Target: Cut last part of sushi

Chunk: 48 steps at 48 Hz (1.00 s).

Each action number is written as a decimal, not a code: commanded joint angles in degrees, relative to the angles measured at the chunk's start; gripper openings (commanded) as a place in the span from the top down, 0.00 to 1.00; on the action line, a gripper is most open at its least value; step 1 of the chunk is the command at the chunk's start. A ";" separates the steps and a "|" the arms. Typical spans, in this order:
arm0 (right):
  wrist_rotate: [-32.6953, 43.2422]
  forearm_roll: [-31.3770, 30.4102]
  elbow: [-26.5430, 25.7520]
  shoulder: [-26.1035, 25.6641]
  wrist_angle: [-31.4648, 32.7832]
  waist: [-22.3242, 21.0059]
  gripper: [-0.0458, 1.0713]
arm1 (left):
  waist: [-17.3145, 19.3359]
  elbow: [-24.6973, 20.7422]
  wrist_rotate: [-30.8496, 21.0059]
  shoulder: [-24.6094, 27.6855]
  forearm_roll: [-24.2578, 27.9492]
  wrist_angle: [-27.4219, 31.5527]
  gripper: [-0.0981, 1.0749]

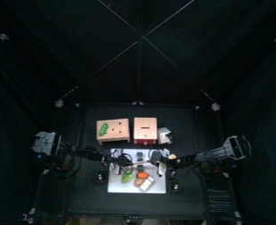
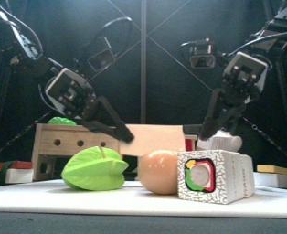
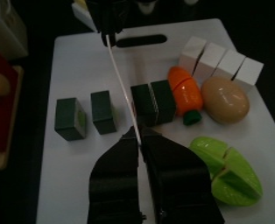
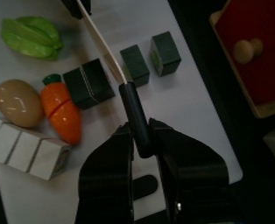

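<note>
The dark green sushi roll lies on a white cutting board (image 3: 75, 66). Two cut slices (image 3: 70, 119) (image 3: 102, 112) lie apart from the larger remaining part (image 3: 153, 101). In the right wrist view the slices (image 4: 165, 52) (image 4: 134, 64) and the remaining part (image 4: 93, 83) also show. My right gripper (image 4: 140, 150) is shut on the black handle of a knife (image 4: 128, 109). Its thin blade (image 3: 119, 83) runs between the nearer slice and the remaining part. My left gripper (image 3: 140, 162) has its jaws together, with the blade's far end between them.
On the board beside the roll lie a carrot (image 3: 185, 87), an egg (image 3: 225, 100), a green star fruit (image 3: 228, 168) and a row of white blocks (image 3: 217, 61). Wooden boxes (image 1: 113, 130) stand behind the board (image 1: 143, 182). One of the boxes has a red front.
</note>
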 commanded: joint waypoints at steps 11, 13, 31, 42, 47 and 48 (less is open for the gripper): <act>0.44 1.05 0.26 -1.05 0.26 2.02 0.65 | -4.39 -0.97 -0.09 1.67 0.70 0.09 0.62; 0.44 1.32 0.35 -0.79 0.26 2.11 0.65 | -4.66 -1.05 -0.18 2.02 0.53 0.00 0.62; 0.44 1.93 0.79 0.53 0.26 2.11 0.65 | -5.01 -1.14 -0.18 3.25 -0.18 0.09 0.62; 0.44 2.46 0.79 1.58 0.26 2.20 0.65 | -5.10 -0.79 -0.18 3.78 -1.49 0.09 0.62; 0.44 2.55 0.79 1.93 0.26 2.20 0.65 | -5.10 -0.97 -0.18 4.48 -2.37 0.09 0.62; 0.44 2.55 0.88 2.02 0.26 2.20 0.65 | -5.01 -0.97 -0.18 4.66 -2.37 0.09 0.62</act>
